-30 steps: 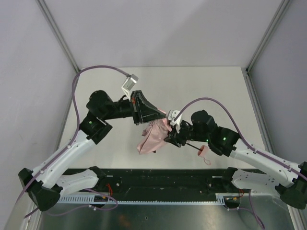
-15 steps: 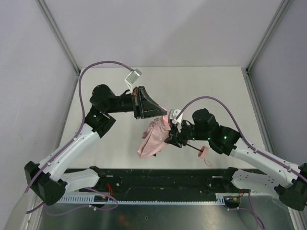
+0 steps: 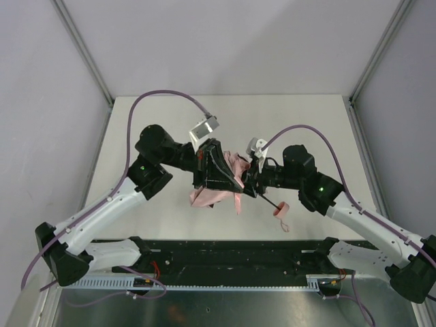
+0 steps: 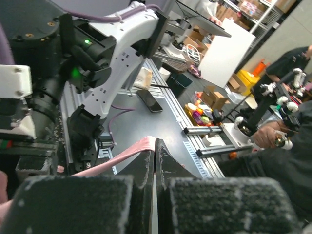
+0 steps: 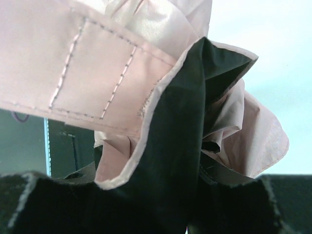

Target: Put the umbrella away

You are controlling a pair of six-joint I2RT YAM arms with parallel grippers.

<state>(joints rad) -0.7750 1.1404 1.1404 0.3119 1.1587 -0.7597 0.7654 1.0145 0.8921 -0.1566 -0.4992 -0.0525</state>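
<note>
Above table [image 3: 306, 122] centre, left gripper [image 4: 155, 151] is clenched on the umbrella [image 3: 208, 197] closing strap from 9 o'clock. Right gripper [image 3: 251, 185] clasps the bundled fabric from 3 o'clock, handle [image 3: 281, 208] trailing toward 5. Likely tensioning folds for wrapping.

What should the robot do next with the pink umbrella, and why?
Probably the left gripper should draw its pinched strip of fabric round the umbrella, because the folds hang loose and unwrapped while the right gripper grips the bundle.
</note>
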